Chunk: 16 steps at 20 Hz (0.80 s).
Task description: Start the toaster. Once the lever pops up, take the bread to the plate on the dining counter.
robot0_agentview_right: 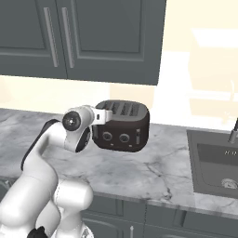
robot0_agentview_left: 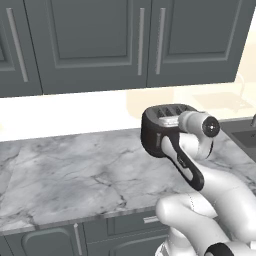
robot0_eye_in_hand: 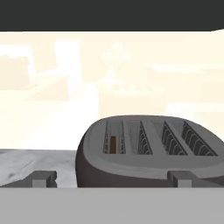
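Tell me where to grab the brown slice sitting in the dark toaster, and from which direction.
Pinch the brown bread slice by its top edge, coming straight down from above. It stands upright, sunk in the leftmost slot of the dark rounded toaster in the hand view, so its broad faces are walled in.

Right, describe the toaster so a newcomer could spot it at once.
Find the marble worktop under the dark grey wall cabinets, left of the sink. Near the wall stands the toaster: a rounded brown-black box with slots on top, two round knobs and a lever on its front. It is the one appliance there.
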Tool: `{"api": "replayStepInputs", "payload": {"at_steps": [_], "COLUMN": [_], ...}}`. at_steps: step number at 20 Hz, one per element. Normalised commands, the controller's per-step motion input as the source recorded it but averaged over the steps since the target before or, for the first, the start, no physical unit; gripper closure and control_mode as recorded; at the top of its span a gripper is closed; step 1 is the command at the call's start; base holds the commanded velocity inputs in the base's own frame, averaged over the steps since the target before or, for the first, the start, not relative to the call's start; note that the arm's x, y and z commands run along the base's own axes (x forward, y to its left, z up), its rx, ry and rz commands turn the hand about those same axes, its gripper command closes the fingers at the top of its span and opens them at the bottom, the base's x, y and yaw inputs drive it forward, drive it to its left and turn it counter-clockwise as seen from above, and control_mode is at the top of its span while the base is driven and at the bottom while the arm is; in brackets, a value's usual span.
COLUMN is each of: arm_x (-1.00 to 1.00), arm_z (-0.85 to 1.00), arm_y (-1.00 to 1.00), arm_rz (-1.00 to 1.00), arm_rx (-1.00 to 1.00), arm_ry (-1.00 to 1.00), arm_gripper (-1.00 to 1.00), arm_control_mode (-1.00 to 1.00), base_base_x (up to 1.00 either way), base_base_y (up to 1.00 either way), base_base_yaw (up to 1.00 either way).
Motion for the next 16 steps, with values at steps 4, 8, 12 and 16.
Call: {"api": "replayStepInputs", "payload": {"at_steps": [4, 8, 12, 16], "arm_x": [0.06, 0.06, 0.1, 0.23], "arm_z": [0.0, 0.0, 0.0, 0.0], "arm_y": [-0.05, -0.08, 0.0, 0.0], "arm_rz": [0.0, 0.0, 0.0, 0.0], "arm_rx": [0.0, 0.0, 0.0, 0.0], "arm_ry": [0.0, 0.0, 0.0, 0.0], "arm_gripper": [-1.0, -1.0, -1.0, -1.0], "arm_control_mode": [-1.0, -1.0, -1.0, -1.0], "base_base_x": [0.0, 0.0, 0.0, 0.0], "base_base_y": [0.0, 0.0, 0.0, 0.0], "base_base_yaw": [0.0, 0.0, 0.0, 0.0]}}
